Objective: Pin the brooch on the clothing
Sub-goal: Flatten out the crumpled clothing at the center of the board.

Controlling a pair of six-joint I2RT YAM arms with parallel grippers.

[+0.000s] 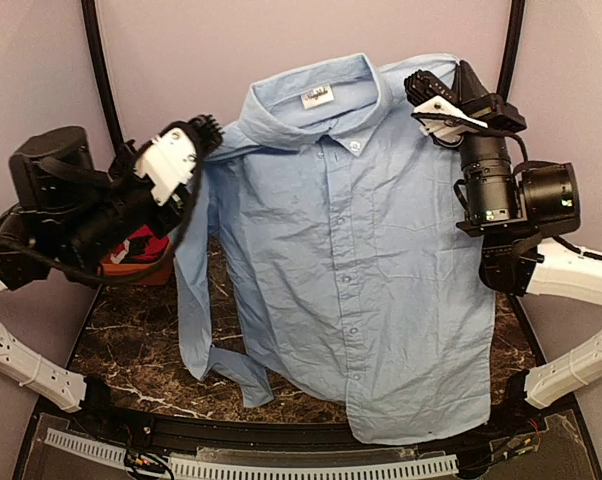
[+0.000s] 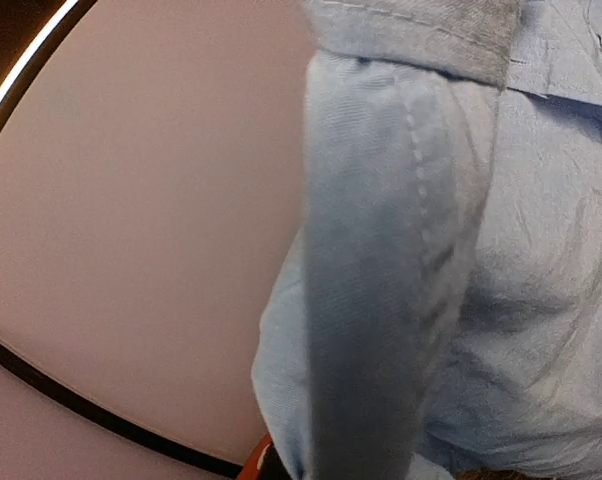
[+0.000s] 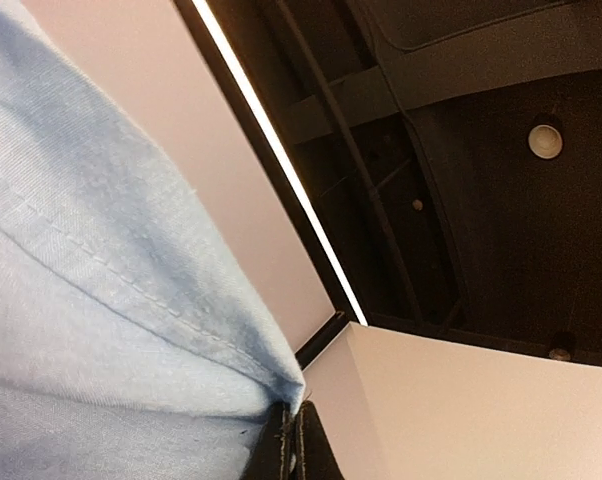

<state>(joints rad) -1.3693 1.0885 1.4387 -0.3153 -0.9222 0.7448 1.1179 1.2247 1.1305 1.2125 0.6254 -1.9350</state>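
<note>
The clothing (image 1: 351, 260), a light blue button-up shirt, hangs spread out above the table with its front towards the top camera. My left gripper (image 1: 209, 132) is shut on the shirt's shoulder seam at the left. My right gripper (image 1: 418, 88) pinches the other shoulder at the upper right. In the right wrist view the dark fingertips (image 3: 281, 452) of that gripper (image 3: 296, 445) are pressed together on a fold of the blue cloth (image 3: 101, 300). Blue cloth (image 2: 401, 300) fills the right half of the left wrist view and hides the fingers. One sleeve (image 1: 196, 300) dangles at the left. The brooch is out of view.
A red and black object (image 1: 131, 255) sits on the left behind the sleeve, its edge also in the left wrist view (image 2: 256, 462). The dark marble tabletop (image 1: 131, 340) lies under the shirt. Pale walls and black frame posts (image 1: 99, 60) enclose the space.
</note>
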